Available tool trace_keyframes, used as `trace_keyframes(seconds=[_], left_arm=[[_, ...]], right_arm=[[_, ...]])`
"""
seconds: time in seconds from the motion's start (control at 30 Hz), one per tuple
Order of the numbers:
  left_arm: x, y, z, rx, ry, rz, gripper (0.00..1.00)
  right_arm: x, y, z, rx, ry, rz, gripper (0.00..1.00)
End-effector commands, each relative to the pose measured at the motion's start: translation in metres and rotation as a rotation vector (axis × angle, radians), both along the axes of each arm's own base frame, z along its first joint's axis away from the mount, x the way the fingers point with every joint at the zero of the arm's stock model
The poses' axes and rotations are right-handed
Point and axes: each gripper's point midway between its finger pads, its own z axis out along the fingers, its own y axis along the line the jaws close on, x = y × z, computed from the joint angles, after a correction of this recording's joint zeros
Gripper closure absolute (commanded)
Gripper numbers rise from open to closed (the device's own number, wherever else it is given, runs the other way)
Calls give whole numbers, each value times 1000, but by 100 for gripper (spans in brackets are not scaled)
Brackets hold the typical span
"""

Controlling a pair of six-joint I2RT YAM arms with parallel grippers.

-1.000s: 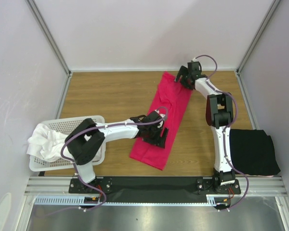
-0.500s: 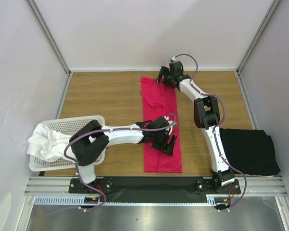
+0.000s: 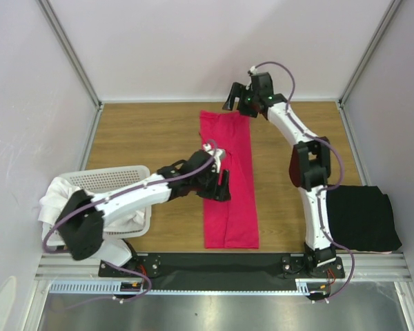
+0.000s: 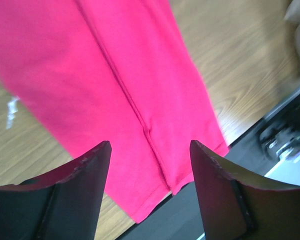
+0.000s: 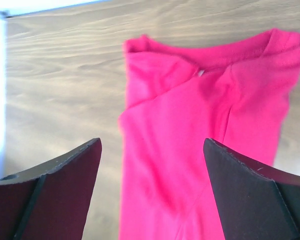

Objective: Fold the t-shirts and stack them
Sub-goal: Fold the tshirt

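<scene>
Crimson-pink t-shirt lies as a narrow strip mid-worktop — lengthwise folds judged complete. Left pincer and right pincer hover with jaws apart, empty. Next move calls for gripping the collar end, folding hemward — then stacking on black t-shirt.

The left arm stretches low, forward and to its right. The left claw tips downward, fingers spread wide, nothing between them. The right arm reaches far forward with the elbow behind the right claw, which is likewise parted and empty.
</scene>
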Motion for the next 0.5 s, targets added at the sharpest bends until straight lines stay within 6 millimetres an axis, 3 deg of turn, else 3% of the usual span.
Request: trace_keyframes(seconds=[0.0, 0.07, 0.13, 0.17, 0.23, 0.27, 0.3, 0.33, 0.37, 0.4, 0.47], left_arm=[[10, 5, 5, -102, -49, 136, 31], [0, 9, -4, -161, -23, 184, 37], [7, 1, 3, -284, -56, 251, 43], [0, 7, -10, -286, -52, 268, 43], [12, 7, -6, -330, -110, 330, 43], [14, 9, -15, -319, -114, 346, 43], [19, 6, -11, -347, -136, 357, 43], [21, 5, -10, -357, -146, 357, 44], [27, 1, -6, -373, -173, 357, 44], [30, -2, -5, -379, -183, 354, 45], [37, -8, 4, -398, -217, 343, 46]], right_arm=[[-23, 4, 54, 24, -103, 47, 11], [-39, 5, 25, -7, -57, 47, 13], [-48, 8, 8, -54, -46, 35, 14], [-56, 3, -7, -90, -27, 34, 14], [-58, -2, -12, -115, -49, -3, 16], [-72, -5, -33, -120, -5, -9, 16], [-74, -6, -23, -97, -25, -20, 18], [-80, -7, -26, -92, -20, -21, 18], [-93, -12, -42, -98, 9, -20, 19], [-95, -14, -27, -82, -29, -41, 20], [-101, -20, -22, -79, -49, -55, 21]])
